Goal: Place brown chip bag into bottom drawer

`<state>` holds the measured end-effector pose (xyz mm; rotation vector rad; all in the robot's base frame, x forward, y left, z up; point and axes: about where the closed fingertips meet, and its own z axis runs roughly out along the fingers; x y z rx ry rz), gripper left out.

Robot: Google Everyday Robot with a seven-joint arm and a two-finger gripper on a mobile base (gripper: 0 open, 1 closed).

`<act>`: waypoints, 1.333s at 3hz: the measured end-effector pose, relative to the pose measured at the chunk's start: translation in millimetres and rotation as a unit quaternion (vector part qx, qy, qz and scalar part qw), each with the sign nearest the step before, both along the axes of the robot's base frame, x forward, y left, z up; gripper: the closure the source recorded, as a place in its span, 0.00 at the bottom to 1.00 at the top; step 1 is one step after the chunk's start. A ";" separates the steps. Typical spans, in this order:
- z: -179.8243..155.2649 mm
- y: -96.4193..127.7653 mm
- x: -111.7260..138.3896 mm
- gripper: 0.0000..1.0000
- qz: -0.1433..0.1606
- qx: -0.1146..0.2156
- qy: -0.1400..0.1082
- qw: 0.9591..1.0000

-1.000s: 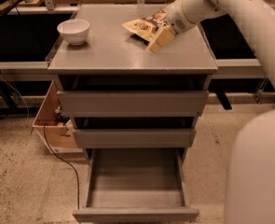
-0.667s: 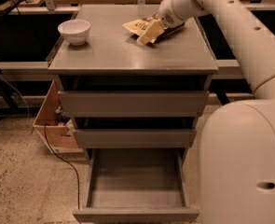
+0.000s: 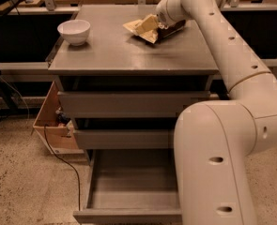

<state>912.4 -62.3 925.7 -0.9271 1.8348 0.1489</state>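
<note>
- Brown chip bag (image 3: pixel 147 36): crinkled, dark brown with a cream-yellow end. It lies flat on the cabinet top (image 3: pixel 128 55), directly under the gripper (image 3: pixel 146 25), which is at the far right of the top.
- Bottom drawer (image 3: pixel 124 215): grey, flat-fronted, pulled out with its tray exposed, well below the claw and nearer the camera.

Gripper (image 3: pixel 146 24) at the brown chip bag (image 3: pixel 145 35)
Both on the cabinet (image 3: pixel 128 55) top's far right; white bowl (image 3: pixel 74 31) far left; bottom drawer (image 3: pixel 128 215) open beneath.
</note>
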 end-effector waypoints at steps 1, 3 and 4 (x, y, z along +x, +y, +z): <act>-15.4 -1.8 24.5 0.00 -0.038 0.053 0.010 0.998; -33.9 15.6 37.3 0.41 -0.050 0.108 0.040 0.992; -29.5 14.6 36.2 0.65 -0.048 0.103 0.038 0.993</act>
